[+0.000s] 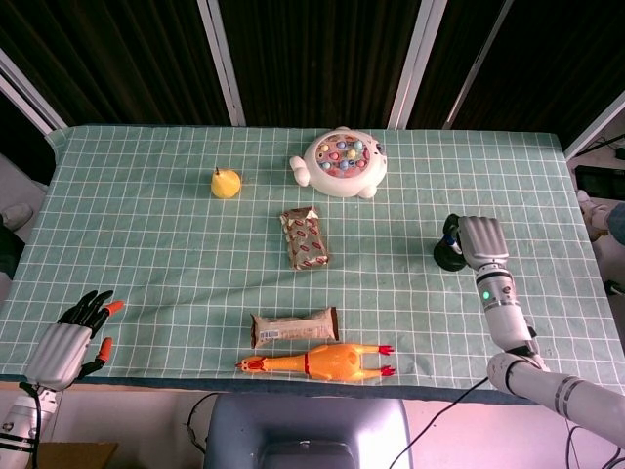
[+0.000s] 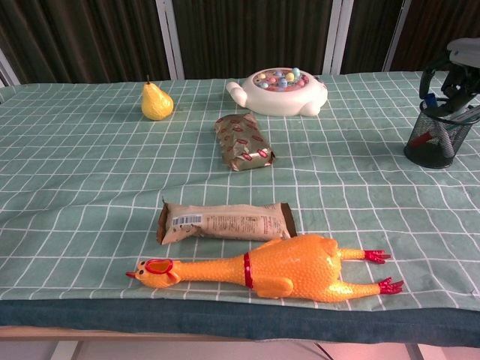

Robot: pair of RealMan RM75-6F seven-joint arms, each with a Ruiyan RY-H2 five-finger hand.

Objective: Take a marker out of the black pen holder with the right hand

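Note:
The black mesh pen holder (image 1: 446, 257) (image 2: 435, 146) stands near the table's right side with several markers (image 2: 430, 100) sticking up out of it. My right hand (image 1: 480, 237) (image 2: 454, 69) hovers directly over the holder. Its dark fingers (image 2: 430, 77) curl down around the marker tops, and the head view shows its back covering most of the holder. Whether the fingers grip a marker is hidden. My left hand (image 1: 70, 342) is held over the table's front left corner, fingers spread, holding nothing.
A yellow pear (image 1: 226, 183) and a white fishing toy (image 1: 342, 161) sit at the back. A brown snack packet (image 1: 305, 237) lies mid-table. A wrapped bar (image 1: 293, 326) and a rubber chicken (image 1: 317, 362) lie along the front edge.

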